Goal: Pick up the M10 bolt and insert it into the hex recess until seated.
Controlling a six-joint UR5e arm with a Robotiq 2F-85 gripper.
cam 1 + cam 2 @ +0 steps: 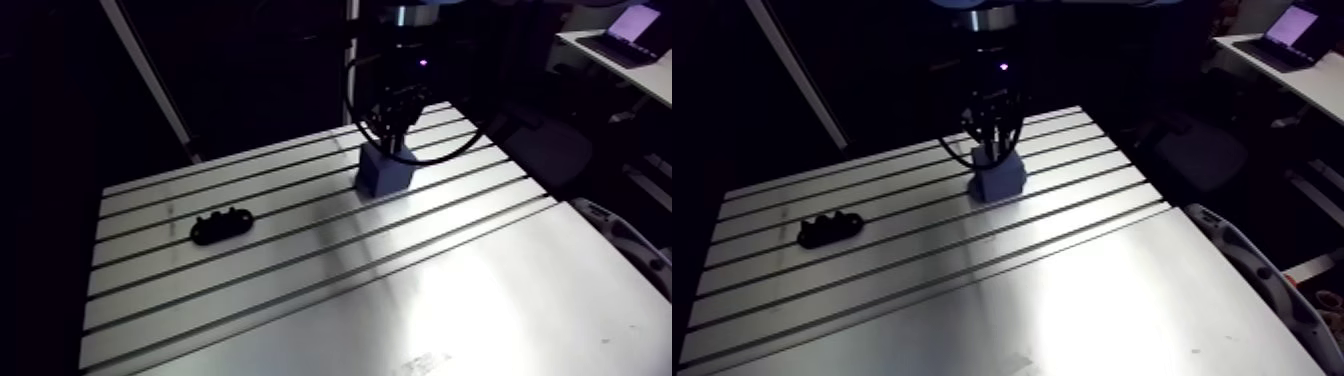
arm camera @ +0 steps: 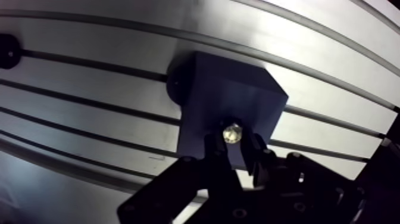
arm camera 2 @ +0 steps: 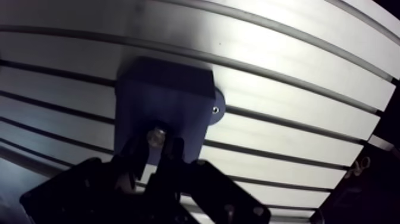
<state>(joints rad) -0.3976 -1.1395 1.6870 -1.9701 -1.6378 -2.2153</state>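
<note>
From my station I read the wrist view first. The gripper (image 2: 233,142) has its two fingers (image 2: 213,150) clamped on the M10 bolt (image 2: 232,132), and the bolt fills the narrow gap between them. A bright metal end of the bolt faces the camera, right between the fingertips; I cannot tell whether it is the head or the tip.

Directly under the fingers, and reaching out ahead of them, stands a dark blue block (image 2: 229,89). The bolt sits over the block's top face, close to the edge nearest the fingers. I cannot tell whether its far end touches the block or has entered the hex recess, because the fingers and the bolt hide that spot.

Off to one side of the fingers, a rounded foot (image 3: 219,98) sticks out from the base of the block. It lies flat on the slotted table (image 3: 286,137) and has a small screw (image 3: 213,109) in it.

In the arm view the gripper comes straight down onto the block, which stands across the table's slots. A black part (image 1: 222,226) with a lumpy outline lies flat on the table, well apart from the fingers and the block and off to one side of them.
</note>
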